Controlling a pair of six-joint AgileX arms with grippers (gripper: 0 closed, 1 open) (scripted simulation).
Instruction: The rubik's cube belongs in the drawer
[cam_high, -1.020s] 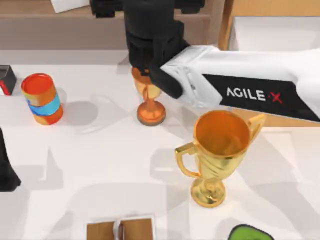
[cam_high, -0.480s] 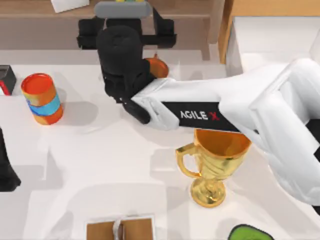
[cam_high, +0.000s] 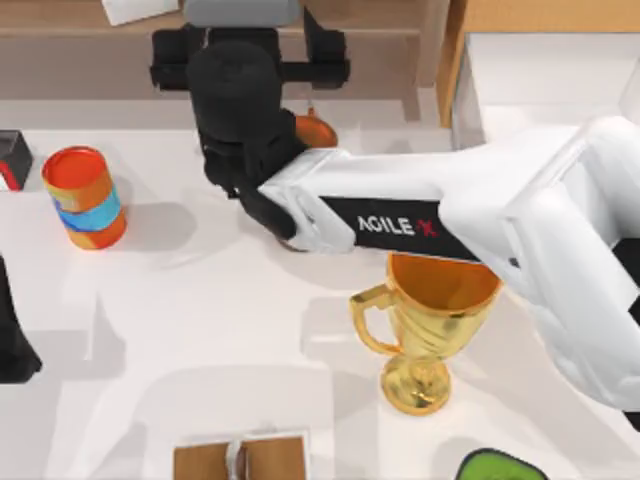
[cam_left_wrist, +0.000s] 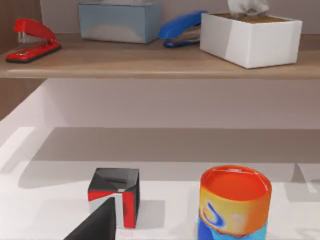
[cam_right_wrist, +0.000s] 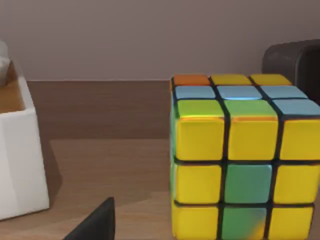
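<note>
The rubik's cube (cam_right_wrist: 225, 165), with yellow, green and blue tiles, stands on the wooden shelf, close in front of my right wrist camera. In the top view my right gripper (cam_high: 245, 35) reaches over that shelf at the back and covers the cube. It is open, and one dark finger (cam_right_wrist: 97, 222) shows beside the cube without touching it. The drawer (cam_high: 452, 60), tan-walled and white inside, stands open at the back right. My left gripper (cam_high: 10, 345) is parked at the left edge, open.
A gold trophy (cam_high: 435, 310) stands under my right forearm and a smaller orange trophy (cam_high: 315, 130) by the wrist. A striped can (cam_high: 85, 197) and a black-red block (cam_left_wrist: 115, 192) are at the left. A brown box (cam_high: 240, 460) sits at the front edge. A white box (cam_right_wrist: 17, 160) is on the shelf.
My right arm has swung left and a little toward the front, bringing its gripper over the cube. In the last half second it only crept slightly farther back. The left arm stayed still.
</note>
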